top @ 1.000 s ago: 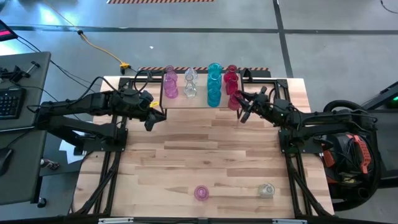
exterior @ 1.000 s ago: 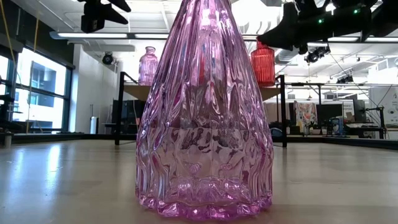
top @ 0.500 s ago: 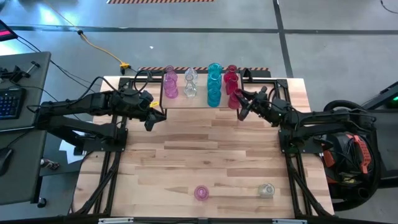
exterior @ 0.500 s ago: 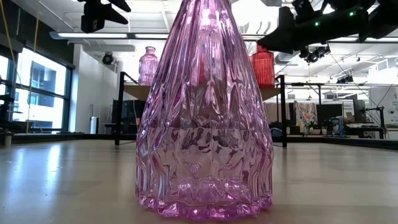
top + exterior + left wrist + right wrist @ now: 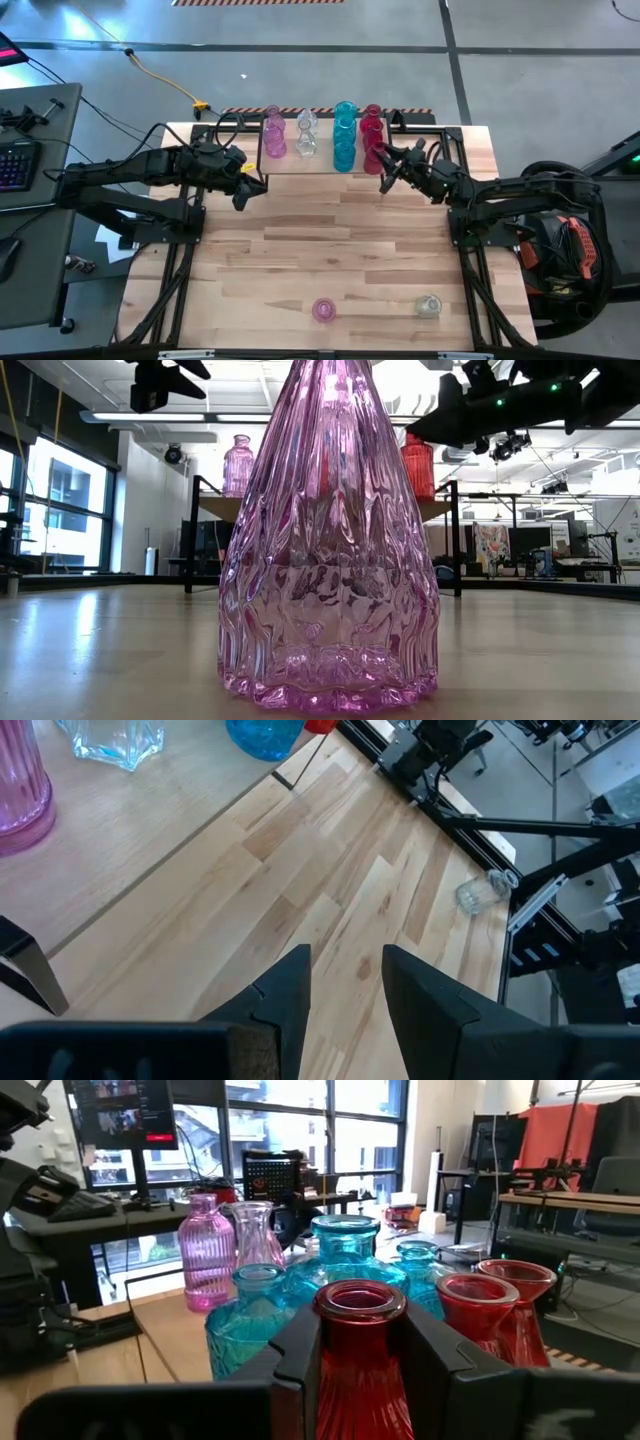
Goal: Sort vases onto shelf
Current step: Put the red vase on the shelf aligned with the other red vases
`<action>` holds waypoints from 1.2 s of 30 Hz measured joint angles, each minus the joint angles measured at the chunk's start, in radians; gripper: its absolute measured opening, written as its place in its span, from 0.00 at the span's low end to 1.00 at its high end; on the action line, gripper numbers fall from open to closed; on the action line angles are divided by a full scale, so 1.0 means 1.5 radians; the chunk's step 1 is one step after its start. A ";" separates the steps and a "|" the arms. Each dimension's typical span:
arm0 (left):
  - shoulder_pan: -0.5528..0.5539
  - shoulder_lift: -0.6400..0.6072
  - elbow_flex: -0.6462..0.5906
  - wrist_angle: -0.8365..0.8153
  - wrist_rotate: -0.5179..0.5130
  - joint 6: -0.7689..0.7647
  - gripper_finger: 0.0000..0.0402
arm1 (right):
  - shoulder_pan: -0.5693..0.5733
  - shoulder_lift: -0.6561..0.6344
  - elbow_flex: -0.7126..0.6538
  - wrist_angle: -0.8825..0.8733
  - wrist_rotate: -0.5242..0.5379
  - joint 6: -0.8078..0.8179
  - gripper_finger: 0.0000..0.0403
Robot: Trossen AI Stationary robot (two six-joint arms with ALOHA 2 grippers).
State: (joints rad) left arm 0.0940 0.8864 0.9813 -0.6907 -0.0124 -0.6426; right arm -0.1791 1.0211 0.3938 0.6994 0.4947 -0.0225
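The shelf (image 5: 320, 166) stands at the table's far middle and carries pink, clear, teal-blue and red vases (image 5: 344, 135) in rows. My right gripper (image 5: 383, 172) is at the shelf's near right corner, shut on a red vase (image 5: 360, 1370). Behind this vase the right wrist view shows teal vases (image 5: 345, 1255), other red vases (image 5: 478, 1315) and a pink vase (image 5: 205, 1250). My left gripper (image 5: 345, 955) waits open above the table, left of the shelf, with nothing between its fingers. My right gripper pinches the red vase's neck (image 5: 360, 1342), just under its rim, between its two fingers (image 5: 300, 1355). The fingers come in level from the table's right side. The vase stays upright (image 5: 420, 465). Whether its base rests on the shelf board I cannot tell.
A pink vase (image 5: 323, 309) stands upright near the table's near edge, filling the low view (image 5: 325, 550). A clear vase (image 5: 428, 305) lies to its right. The wide wooden tabletop (image 5: 330, 240) lies between them and the shelf.
My right gripper has edged a little toward the shelf with the red vase, which stays upright in the hold.
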 joint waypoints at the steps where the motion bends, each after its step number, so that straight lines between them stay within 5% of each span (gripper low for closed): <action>1: 0.000 0.000 0.000 0.000 0.000 0.000 0.29 | 0.000 0.000 0.000 0.002 0.003 -0.002 0.18; 36: 0.000 0.000 0.000 0.000 0.000 0.000 0.29 | -0.034 0.000 -0.002 0.000 -0.033 0.028 0.25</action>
State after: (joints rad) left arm 0.0940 0.8864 0.9813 -0.6907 -0.0124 -0.6426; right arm -0.2298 1.0218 0.3912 0.7002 0.4454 0.0189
